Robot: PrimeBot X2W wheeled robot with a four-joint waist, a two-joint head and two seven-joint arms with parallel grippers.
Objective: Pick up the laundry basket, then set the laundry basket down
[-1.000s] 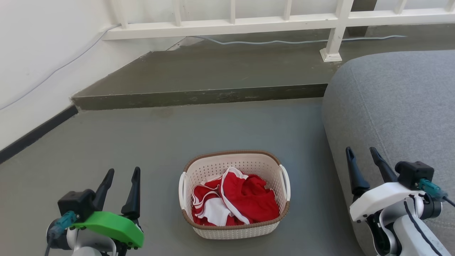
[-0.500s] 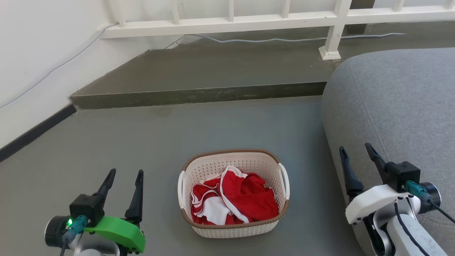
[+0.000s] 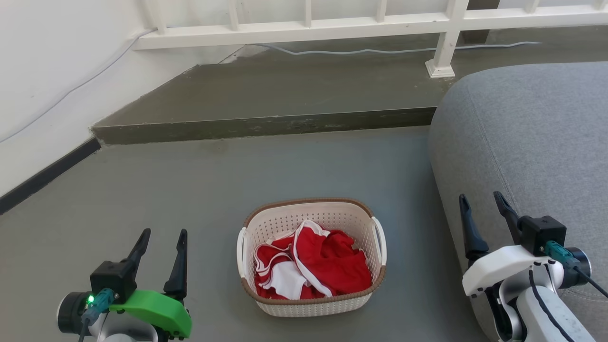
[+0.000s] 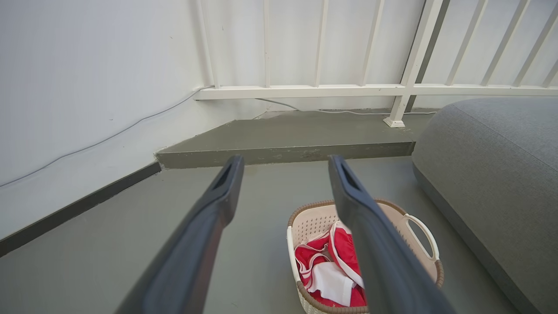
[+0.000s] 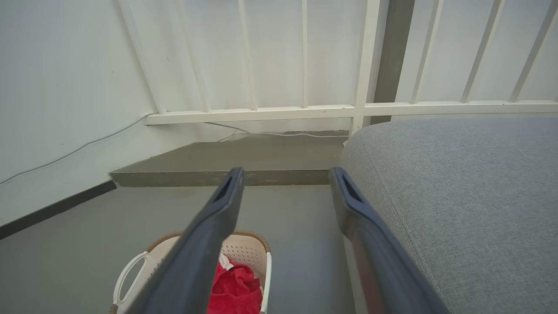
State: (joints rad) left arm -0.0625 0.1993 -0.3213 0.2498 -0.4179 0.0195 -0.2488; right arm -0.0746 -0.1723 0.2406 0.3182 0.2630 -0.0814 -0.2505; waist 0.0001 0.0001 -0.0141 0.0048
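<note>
Cream plastic laundry basket (image 3: pixel 308 309) sits on the floor (image 3: pixel 190 190), between the two pincers and a bit ahead of both, well apart from each. Red-and-white clothes (image 3: pixel 332 266) are bunched inside, below the rim.

Left pincer (image 3: pixel 164 232): fingers spread wide, empty, basket off to its inner side. Right pincer (image 3: pixel 479 195): also spread wide, empty, basket to its inner side, grey sofa (image 3: pixel 532 142) just beside its outer finger.

Risks, my read:
- The white loop handles (image 3: pixel 380 240) are thin. A finger that misses the loop would likely shove the light basket along the floor instead of gripping it.
- Uneven or one-sided lift: basket tips and the clothes spill.
- Right arm has little room, so swinging outward could drag along the sofa.
- Perforated walls probably flex if squeezed, so the grip could slip.
- A tilted set-down could land on one edge and rock.
</note>
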